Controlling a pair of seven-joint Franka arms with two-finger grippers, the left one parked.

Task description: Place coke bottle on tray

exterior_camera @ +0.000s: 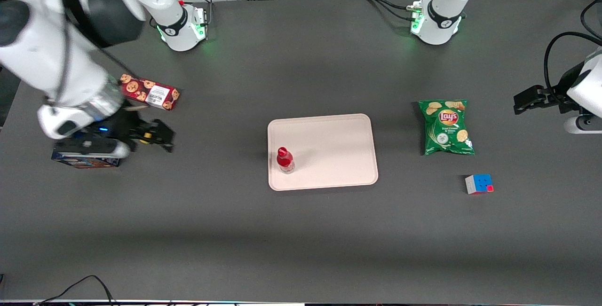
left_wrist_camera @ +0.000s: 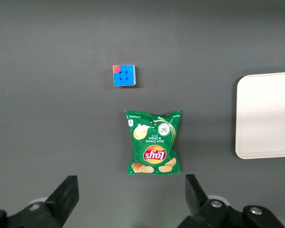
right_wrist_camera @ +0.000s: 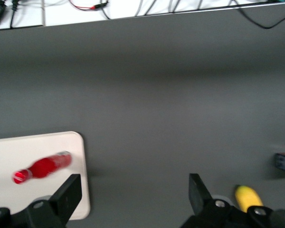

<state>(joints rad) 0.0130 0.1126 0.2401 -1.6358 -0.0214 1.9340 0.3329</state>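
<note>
Dark grey matting covered the whole table [exterior_camera: 301, 240], smooth and slightly dull, with cables and rack gear along its edge by the arm bases. The coke bottle [exterior_camera: 285, 160] stood upright on the tray [exterior_camera: 329, 146], close to the tray corner that lay toward the gripper [exterior_camera: 157, 137] and nearest the front camera, so the task looked done. The gripper sat well apart from it, at the working arm's end of the table, its fingers spread and holding nothing, with a small yellow object [right_wrist_camera: 247, 198] just beside them and a blue box [exterior_camera: 84, 161] under the wrist. The main risk, as I judged it, was the bottle's footing: it was tall, narrow and light plastic, standing near the low rim, so a knock to the tray or a low pass of the arm could tip it and let the round body roll off. The tray was flat, pale pinkish-beige, with rounded corners. A cookie box [exterior_camera: 149, 92] lay near the gripper; a crinkled green chip bag [exterior_camera: 447, 127] and a small puzzle cube [exterior_camera: 479, 184] lay toward the parked arm's end.
</note>
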